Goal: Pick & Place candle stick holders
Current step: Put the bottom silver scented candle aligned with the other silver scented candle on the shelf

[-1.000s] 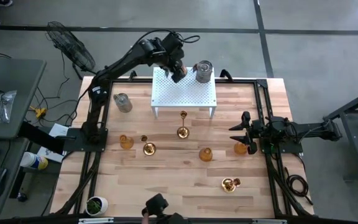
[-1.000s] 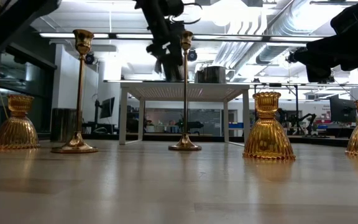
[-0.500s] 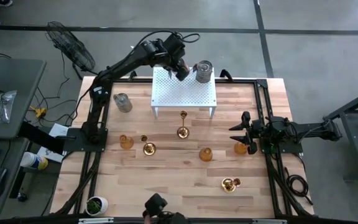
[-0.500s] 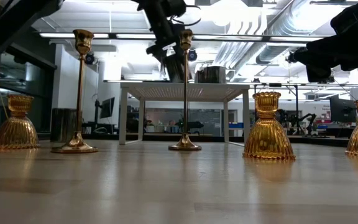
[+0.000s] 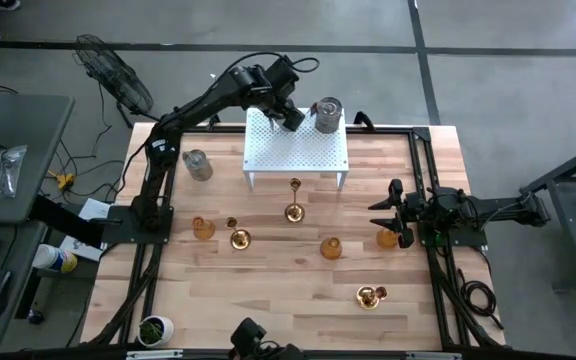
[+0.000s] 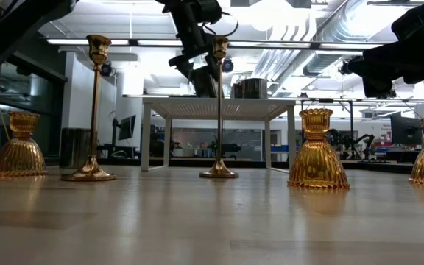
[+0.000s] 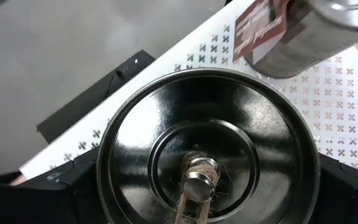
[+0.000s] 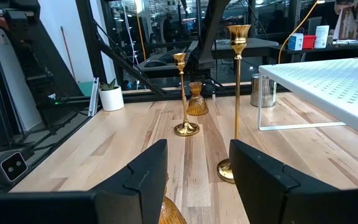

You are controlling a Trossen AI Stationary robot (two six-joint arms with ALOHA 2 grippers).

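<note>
**Left gripper holds a metal tin over the white stand**

From above we see a pale wood table (image 5: 288,290) in a grey-floored workshop. The left gripper (image 5: 290,115) reaches over the white perforated stand (image 5: 296,152), just beside a silver tin (image 5: 327,113) standing on it. The right gripper (image 5: 386,212) waits at the table's right edge, beside an amber cup (image 5: 387,238).

At table height, a tall gold holder (image 6: 218,110) stands in front of the stand, below the left gripper.

In the left wrist view, a dark metal tin with a twine-tied knob on its lid sits between that gripper's widely spread fingers (image 7: 347,193), apparently gripped.

In the right wrist view, the fingers (image 8: 143,171) stand partly apart; an amber rim shows low between them, and we cannot tell whether they touch it.
</note>
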